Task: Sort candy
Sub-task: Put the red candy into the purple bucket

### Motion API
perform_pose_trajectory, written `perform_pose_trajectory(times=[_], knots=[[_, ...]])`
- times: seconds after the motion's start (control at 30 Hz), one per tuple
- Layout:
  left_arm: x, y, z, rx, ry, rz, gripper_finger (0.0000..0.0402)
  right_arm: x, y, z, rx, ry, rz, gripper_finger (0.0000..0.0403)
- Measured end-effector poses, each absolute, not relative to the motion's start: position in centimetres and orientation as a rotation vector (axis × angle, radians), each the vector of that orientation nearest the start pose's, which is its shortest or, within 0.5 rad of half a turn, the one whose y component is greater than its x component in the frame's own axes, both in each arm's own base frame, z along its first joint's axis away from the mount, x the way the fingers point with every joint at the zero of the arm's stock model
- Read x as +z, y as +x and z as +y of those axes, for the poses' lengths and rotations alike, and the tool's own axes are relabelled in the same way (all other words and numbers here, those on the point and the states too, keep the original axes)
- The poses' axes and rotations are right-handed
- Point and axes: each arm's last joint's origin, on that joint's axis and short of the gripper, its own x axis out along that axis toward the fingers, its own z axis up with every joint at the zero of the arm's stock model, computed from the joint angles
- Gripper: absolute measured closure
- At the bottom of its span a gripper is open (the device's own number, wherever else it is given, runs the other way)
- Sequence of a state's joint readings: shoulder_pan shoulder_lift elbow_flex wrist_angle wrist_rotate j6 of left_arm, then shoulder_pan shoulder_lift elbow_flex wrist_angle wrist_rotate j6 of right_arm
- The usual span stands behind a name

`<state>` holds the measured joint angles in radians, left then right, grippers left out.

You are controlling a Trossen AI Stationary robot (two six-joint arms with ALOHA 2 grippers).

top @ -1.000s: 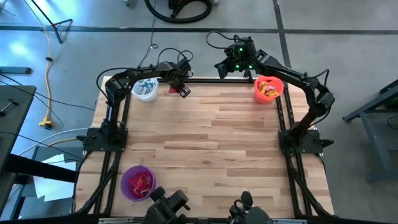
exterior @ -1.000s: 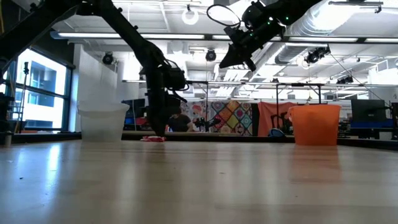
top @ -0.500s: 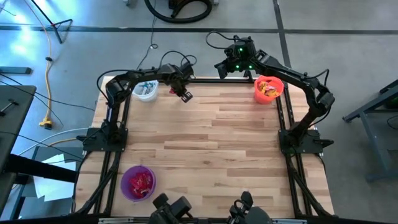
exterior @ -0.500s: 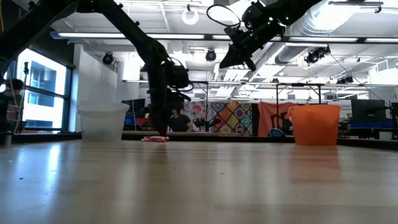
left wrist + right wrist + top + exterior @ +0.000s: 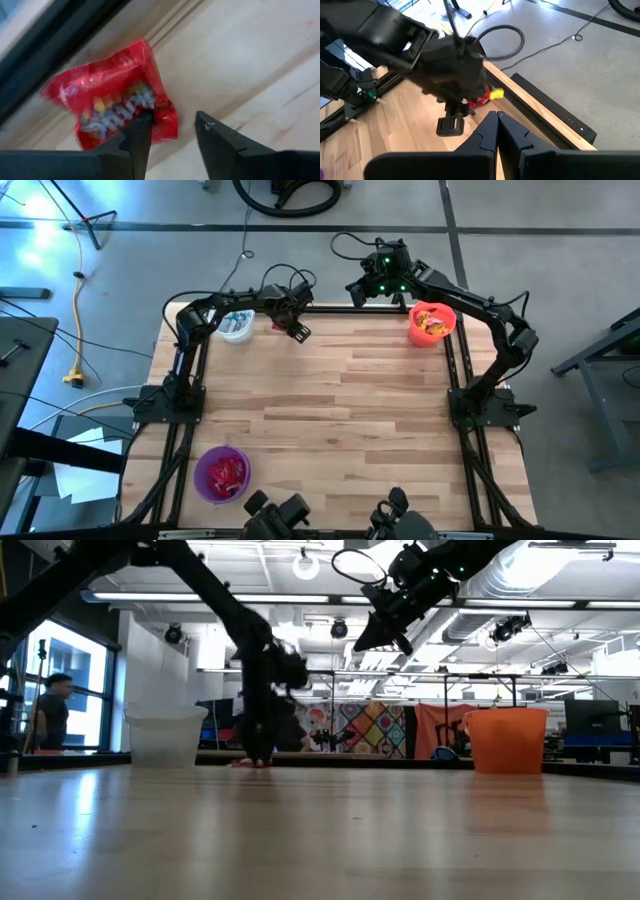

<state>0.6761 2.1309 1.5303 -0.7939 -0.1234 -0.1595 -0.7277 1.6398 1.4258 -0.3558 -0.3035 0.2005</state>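
Left gripper (image 5: 172,132) is down at the table's far edge, top centre-left of the high view, its fingers spread with a gap between them and nothing pinched; one fingertip (image 5: 142,125) just overlaps the corner of a red candy (image 5: 112,102) pack that lies flat on the wood right against the dark edge rail (image 5: 55,47). From the right wrist view a yellow candy (image 5: 496,93) seems to sit just beside the red one, partly hidden behind that arm. The step in hand looks like the approach for a pick: the pack is off to one side of the fingers rather than between them, so the next move probably calls for a small shift toward the rail before closing, with care not to push the slippery wrapper into the rail's groove. Right gripper (image 5: 497,122) hangs above the far edge near the top centre of the high view, fingers pressed together and empty. White bucket (image 5: 236,326), upper left, holds pale-blue pieces; orange bucket (image 5: 432,323), upper right, holds mostly yellow ones with some red showing; purple bucket (image 5: 221,473), lower left, holds red ones, and judging by that the red pack belongs there.
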Motion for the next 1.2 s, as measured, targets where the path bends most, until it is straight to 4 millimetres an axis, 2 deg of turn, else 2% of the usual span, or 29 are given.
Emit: perform_pose_trajectory(times=[0.1, 0.23, 0.33, 0.5, 0.63, 0.7, 0.8, 1.0, 1.07, 1.2], knots=[[13.5, 31.7, 26.7, 0.759, -0.562, 1.339, 0.026, 32.2, 28.3, -24.0, -0.463, 0.476, 0.459, 0.0403], [13.4, 31.6, 27.0, 0.746, -0.556, 1.323, 0.0273, 32.2, 28.2, -24.0, -0.464, 0.476, 0.46, 0.0403], [13.5, 31.7, 27.0, 0.715, -0.507, 1.334, 0.0304, 32.2, 28.2, -24.0, -0.461, 0.466, 0.463, 0.0403], [13.6, 31.8, 26.8, 0.613, -0.449, 1.35, 0.0388, 32.2, 28.2, -24.0, -0.459, 0.459, 0.465, 0.0403], [14.7, 32.1, 25.9, 0.571, -0.406, 1.341, 0.0393, 32.2, 28.2, -24.0, -0.458, 0.453, 0.467, 0.0403], [16.6, 32.2, 25.2, 0.556, -0.382, 1.302, 0.0398, 32.2, 28.2, -24.0, -0.457, 0.45, 0.47, 0.0403], [20.5, 32.3, 23.8, 0.531, -0.361, 1.201, 0.04, 32.1, 28.2, -23.9, -0.435, 0.42, 0.489, 0.0403], [28.7, 30.9, 18.8, 0.46, -0.366, 1.003, 0.0401, 31.5, 27.9, -23.5, -0.354, 0.37, 0.569, 0.0403], [30.6, 29.9, 16.8, 0.451, -0.377, 0.96, 0.0401, 31.4, 27.9, -23.5, -0.339, 0.345, 0.586, 0.0403], [33.1, 27.7, 12.4, 0.456, -0.406, 0.897, 0.0401, 31.5, 27.9, -23.4, -0.276, 0.311, 0.573, 0.0403]])
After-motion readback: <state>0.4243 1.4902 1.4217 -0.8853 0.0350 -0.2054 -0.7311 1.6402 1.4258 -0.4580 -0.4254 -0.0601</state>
